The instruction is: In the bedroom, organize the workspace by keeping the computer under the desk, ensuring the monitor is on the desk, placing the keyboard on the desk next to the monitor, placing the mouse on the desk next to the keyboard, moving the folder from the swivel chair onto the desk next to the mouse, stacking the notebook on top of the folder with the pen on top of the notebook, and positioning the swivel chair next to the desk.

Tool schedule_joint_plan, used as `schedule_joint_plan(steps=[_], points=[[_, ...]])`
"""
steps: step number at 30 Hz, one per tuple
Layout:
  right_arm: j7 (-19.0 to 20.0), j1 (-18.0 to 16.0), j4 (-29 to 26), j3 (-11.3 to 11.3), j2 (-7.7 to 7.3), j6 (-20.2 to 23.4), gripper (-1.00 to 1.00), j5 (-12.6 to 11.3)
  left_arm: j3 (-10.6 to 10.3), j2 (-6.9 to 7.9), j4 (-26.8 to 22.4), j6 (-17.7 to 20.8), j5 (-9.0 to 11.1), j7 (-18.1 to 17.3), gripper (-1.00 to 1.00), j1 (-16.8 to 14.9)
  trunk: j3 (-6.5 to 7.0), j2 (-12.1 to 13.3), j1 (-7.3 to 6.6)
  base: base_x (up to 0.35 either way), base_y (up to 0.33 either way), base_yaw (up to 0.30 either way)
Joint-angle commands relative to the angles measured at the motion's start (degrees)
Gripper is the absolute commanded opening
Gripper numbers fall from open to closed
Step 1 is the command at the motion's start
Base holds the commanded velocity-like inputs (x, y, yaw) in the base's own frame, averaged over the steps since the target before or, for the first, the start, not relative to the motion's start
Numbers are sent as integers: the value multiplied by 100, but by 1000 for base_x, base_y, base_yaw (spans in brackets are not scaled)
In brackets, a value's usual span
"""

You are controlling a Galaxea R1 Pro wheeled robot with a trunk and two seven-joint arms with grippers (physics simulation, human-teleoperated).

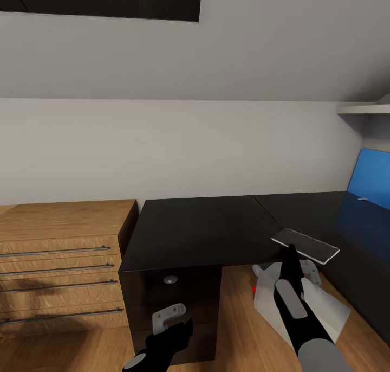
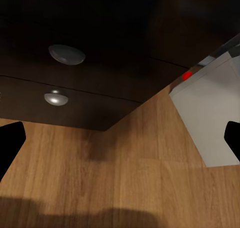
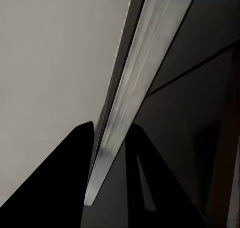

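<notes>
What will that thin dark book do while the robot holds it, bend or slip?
Probably stiff: the notebook sticks out flat from the right gripper without sagging. Probably light too, since it looks very thin edge-on. It might slip or twist, because the fingers seem to pinch it near one edge.

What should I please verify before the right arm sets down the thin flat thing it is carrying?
1. Grip: right gripper is closed on the edge of the thin dark notebook with a pale edge. Ok.
2. Height: the notebook is held over the long black desk's front edge, but the clearance is unclear. Cannot tell.
3. Target: the bright blue panel at the desk's far right is the monitor's screen, not the folder. Not ok.
4. Left gripper: open, low by the black drawers. Ok.
5. Light grey computer tower: on the floor below the right arm, looking tilted. Cannot tell.
</notes>
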Motion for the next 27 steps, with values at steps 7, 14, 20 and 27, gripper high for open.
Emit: schedule_joint_plan(steps=[7,14,20,27], points=[[-11,514,-1016,-5,20,741,-100,-44,-7,4,-6,29,8,26,100,-7,-6,-3,0,0,0,0],[12,764,-1601,18,50,1840,-100,-43,1,4,-6,25,8,19,100,-7,-6,-3,0,0,0,0],[102,798,-1671,284,81,2060,-100,-49,10,11,-5,25,8,18,100,-7,-6,-3,0,0,0,6],[101,799,-1612,996,77,2067,-100,-35,27,21,-5,24,8,18,100,-7,-6,-3,0,0,0,163]])
